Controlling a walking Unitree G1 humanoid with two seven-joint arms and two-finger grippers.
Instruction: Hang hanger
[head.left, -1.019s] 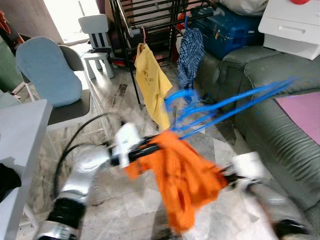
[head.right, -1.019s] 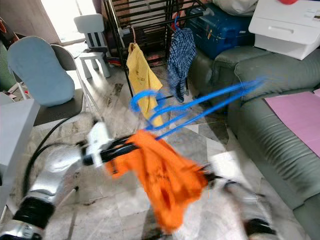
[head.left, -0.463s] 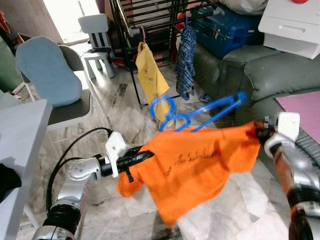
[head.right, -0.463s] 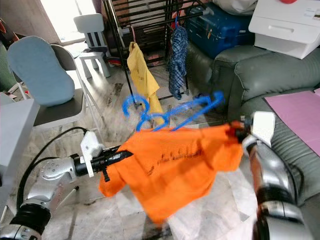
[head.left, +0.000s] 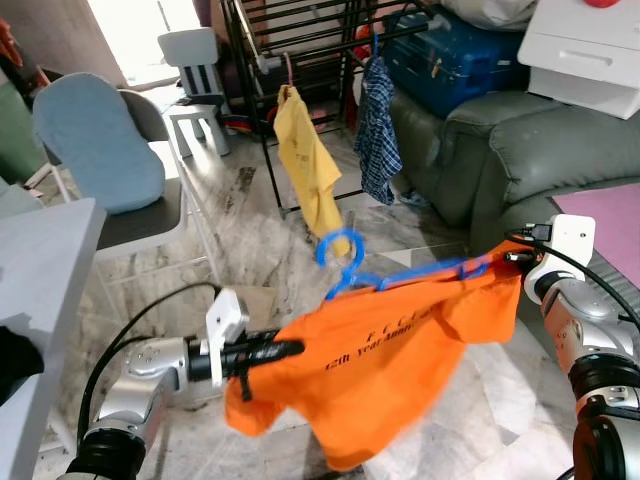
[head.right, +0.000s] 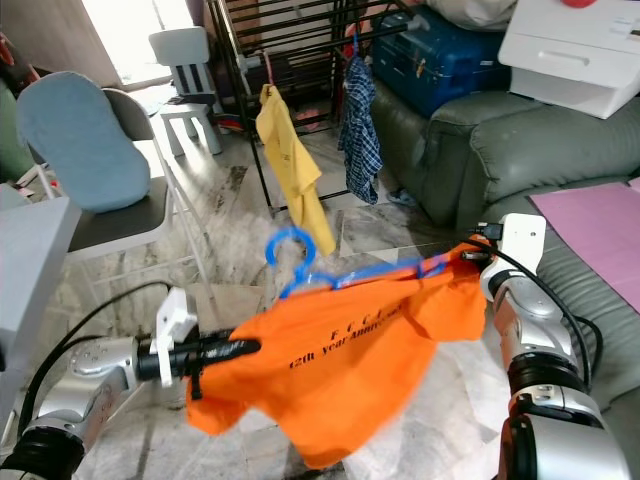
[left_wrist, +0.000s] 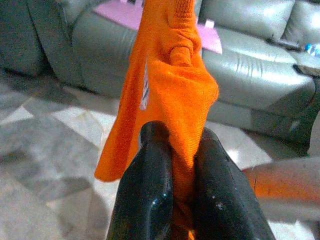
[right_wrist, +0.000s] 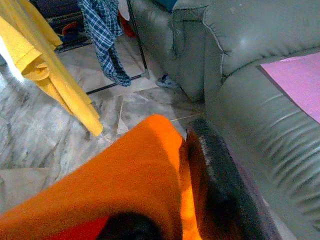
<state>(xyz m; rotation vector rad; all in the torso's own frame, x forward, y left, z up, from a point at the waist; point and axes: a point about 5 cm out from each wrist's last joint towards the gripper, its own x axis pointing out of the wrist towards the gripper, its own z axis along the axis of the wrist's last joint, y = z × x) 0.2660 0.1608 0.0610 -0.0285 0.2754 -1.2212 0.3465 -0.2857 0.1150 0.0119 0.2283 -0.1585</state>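
An orange T-shirt (head.left: 390, 365) with dark lettering hangs on a blue plastic hanger (head.left: 395, 272), stretched between my two arms above the floor. My left gripper (head.left: 285, 349) is shut on the shirt's left sleeve; in the left wrist view its fingers (left_wrist: 150, 190) pinch the orange cloth (left_wrist: 175, 95). My right gripper (head.left: 512, 262) is shut on the shirt's right shoulder, at the hanger's end. The hanger's hook (head.right: 288, 250) points up toward the black drying rack (head.left: 300, 40), which stands further off.
A yellow shirt (head.left: 310, 170) and a blue checked shirt (head.left: 378, 120) hang on the rack. A grey-green sofa (head.left: 520, 150) with a pink mat (head.left: 610, 215) is on the right. A chair with a blue cushion (head.left: 95, 140) and a white table (head.left: 40, 260) stand left.
The shirt and hanger have dropped lower and settled. My left gripper moved down and left; the right gripper moved up and right. The motion blur is gone.
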